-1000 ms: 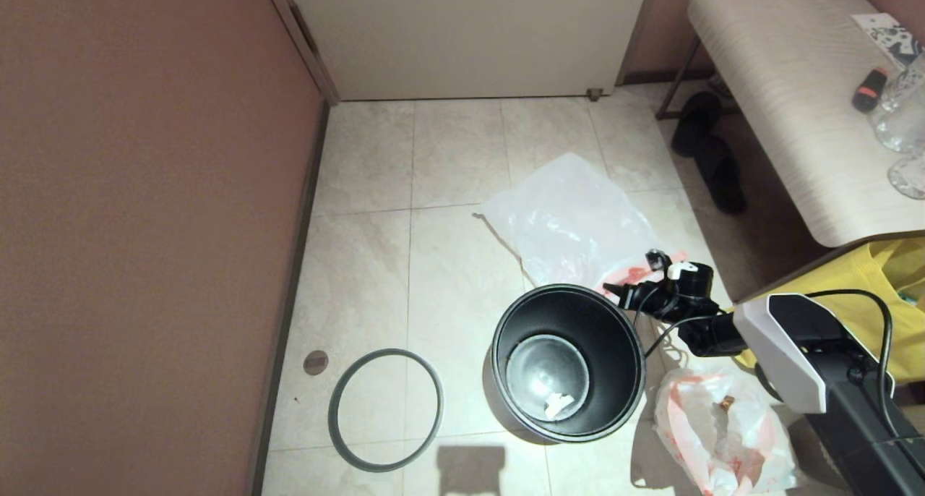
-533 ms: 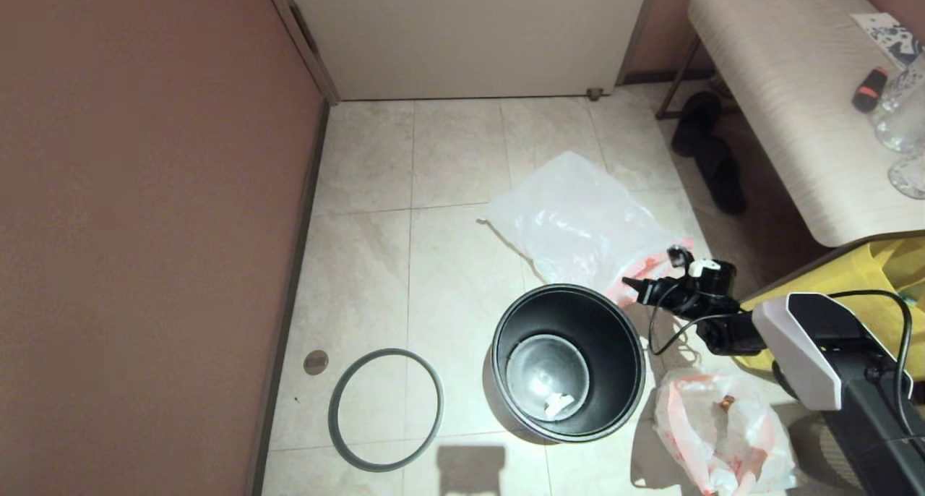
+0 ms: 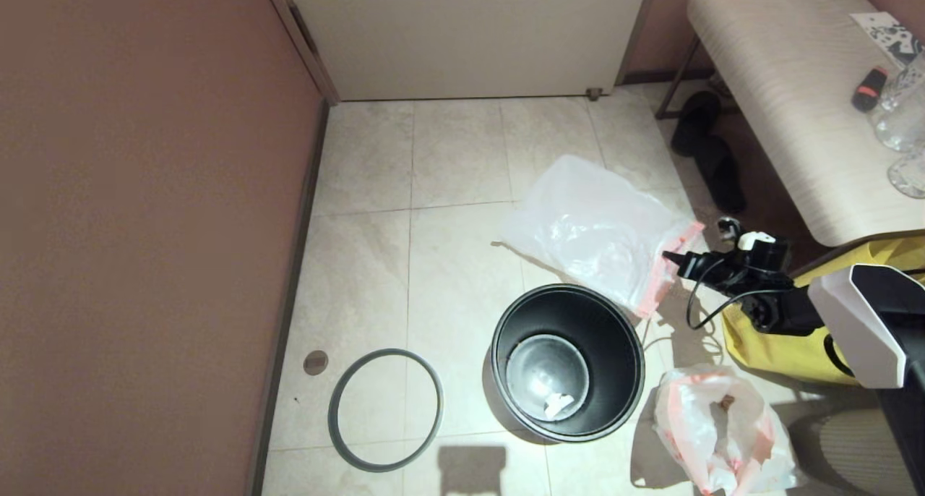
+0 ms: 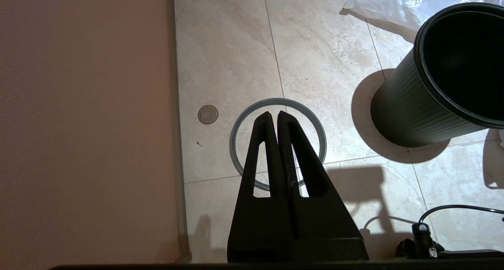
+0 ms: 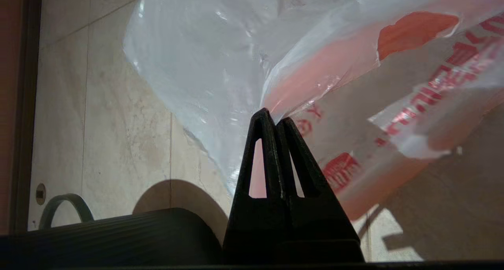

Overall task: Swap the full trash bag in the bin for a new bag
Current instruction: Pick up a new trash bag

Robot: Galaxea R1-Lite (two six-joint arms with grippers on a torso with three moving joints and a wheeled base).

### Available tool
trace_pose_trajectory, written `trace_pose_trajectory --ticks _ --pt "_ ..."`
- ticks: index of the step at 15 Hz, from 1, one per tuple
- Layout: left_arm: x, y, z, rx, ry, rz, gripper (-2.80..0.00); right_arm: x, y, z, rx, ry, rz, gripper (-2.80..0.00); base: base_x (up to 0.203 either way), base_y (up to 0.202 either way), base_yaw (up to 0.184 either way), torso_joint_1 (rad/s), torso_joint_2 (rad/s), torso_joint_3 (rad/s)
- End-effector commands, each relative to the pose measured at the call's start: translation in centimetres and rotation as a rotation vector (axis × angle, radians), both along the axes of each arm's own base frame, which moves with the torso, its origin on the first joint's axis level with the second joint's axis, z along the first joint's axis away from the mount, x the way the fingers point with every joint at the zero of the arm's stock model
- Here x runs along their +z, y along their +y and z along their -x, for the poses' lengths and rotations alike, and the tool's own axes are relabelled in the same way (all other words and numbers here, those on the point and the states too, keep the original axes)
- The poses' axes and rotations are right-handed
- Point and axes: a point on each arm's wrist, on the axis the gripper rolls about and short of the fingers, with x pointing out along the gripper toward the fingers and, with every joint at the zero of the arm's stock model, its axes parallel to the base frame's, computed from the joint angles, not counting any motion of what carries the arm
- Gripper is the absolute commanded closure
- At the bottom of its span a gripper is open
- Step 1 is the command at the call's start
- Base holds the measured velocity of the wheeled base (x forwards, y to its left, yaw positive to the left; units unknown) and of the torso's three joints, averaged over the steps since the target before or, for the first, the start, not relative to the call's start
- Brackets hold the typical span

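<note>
The black bin (image 3: pixel 627 337) stands open on the tiled floor, with only a small white scrap (image 3: pixel 556 405) at its bottom. Its grey hoop rim (image 3: pixel 385 409) lies flat on the floor to its left. The new bag (image 3: pixel 600 228) lies spread behind the bin, and my right gripper (image 3: pixel 668 257) is shut on its pink hem (image 5: pixel 311 77), which is lifted off the floor. The full trash bag (image 3: pixel 723 431) sits lumpy on the floor right of the bin. My left gripper (image 4: pixel 274 114) hangs shut and empty over the hoop rim (image 4: pixel 321 144), left of the bin (image 4: pixel 413 104).
A brown wall runs along the left and a white door (image 3: pixel 470 33) at the back. A pale bench table (image 3: pixel 795 105) stands at the right with black slippers (image 3: pixel 712 163) under it. A yellow tote (image 3: pixel 780 344) sits by my right arm. A floor drain (image 3: pixel 316 362) lies near the hoop.
My right arm has swung right and away from the bin, dragging the new bag with it. The pink hem now hangs beside the bin's far right edge. The left arm is still.
</note>
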Motion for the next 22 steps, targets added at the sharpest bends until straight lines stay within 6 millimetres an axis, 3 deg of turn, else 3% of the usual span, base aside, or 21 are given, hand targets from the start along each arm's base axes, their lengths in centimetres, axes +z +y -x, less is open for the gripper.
trace_pose_trajectory --ticks 1,7,11,14,17,20,22 --pt "0.0 0.0 0.0 0.000 0.001 0.000 0.00 3.8 -0.2 0.6 -0.004 -0.037 -0.002 0.00 0.000 0.000 0.000 0.000 0.00 0.000" --pt "0.0 0.0 0.0 0.000 0.001 0.000 0.00 12.3 0.1 4.8 -0.003 0.015 -0.014 0.00 0.000 0.000 0.000 0.000 0.00 0.000" --pt "0.0 0.0 0.0 0.000 0.001 0.000 0.00 20.9 1.1 10.4 0.002 -0.007 -0.012 0.00 0.000 0.000 0.000 0.000 0.00 0.000" --pt "0.0 0.0 0.0 0.000 0.001 0.000 0.00 28.7 2.6 17.6 0.021 -0.040 -0.009 0.00 0.000 0.000 0.000 0.000 0.00 0.000" --pt "0.0 0.0 0.0 0.000 0.001 0.000 0.00 34.8 4.6 27.5 0.078 -0.029 -0.036 0.00 0.000 0.000 0.000 0.000 0.00 0.000" --pt "0.0 0.0 0.0 0.000 0.001 0.000 0.00 38.0 6.2 37.4 0.105 -0.037 -0.066 0.00 0.000 0.000 0.000 0.000 0.00 0.000" --pt "0.0 0.0 0.0 0.000 0.001 0.000 0.00 36.6 6.7 40.9 0.088 0.098 -0.101 0.00 0.000 0.000 0.000 0.000 0.00 0.000"
